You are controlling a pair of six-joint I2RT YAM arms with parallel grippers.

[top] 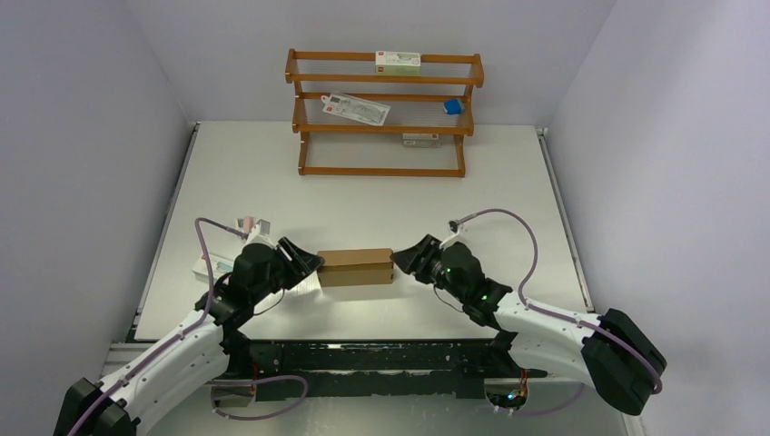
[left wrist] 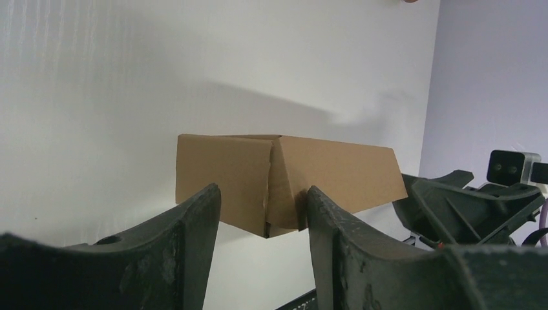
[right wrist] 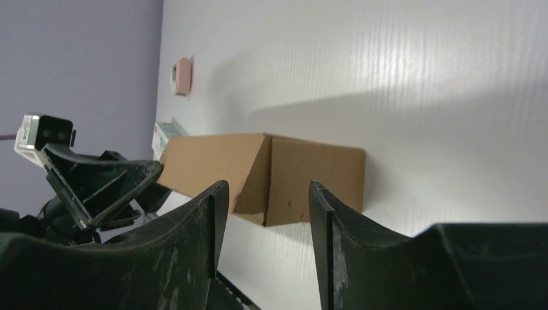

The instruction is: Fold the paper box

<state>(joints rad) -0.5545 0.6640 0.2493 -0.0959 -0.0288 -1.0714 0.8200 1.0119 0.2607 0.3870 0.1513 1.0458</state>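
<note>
Both my grippers have their jaws standing partly apart, with nothing pinched between them. My left gripper (top: 310, 263) is at the left end of the paper box (top: 356, 267), and my right gripper (top: 403, 259) is at the right end. From above, the fingertips look like they touch the box ends, but I cannot tell for sure.

The paper box is on the near side of the wooden rack (top: 385, 113), well apart from it and in line with the rack's middle. Its long side runs left to right, the same way as the rack's shelves. One short end points at each gripper. It is folded up into a plain brown block. I cannot tell if it rests on the white table (top: 363, 195) or hangs just over it.

Only the top view shows the rack, with small white cartons (top: 398, 60) and a little blue thing (top: 451, 106) on its shelves.

Only my wrist views show the box ends up close. In the left wrist view, the left end sits in the gap between my two dark fingers (left wrist: 194, 226), and a flap edge runs down it. My right gripper shows at the other end of the box. In the right wrist view, the right end has a faint line down its face. Beyond the box I see my left gripper, a white carton with a red mark (right wrist: 165, 132), and a small pink thing (right wrist: 183, 76) on the table.
</note>
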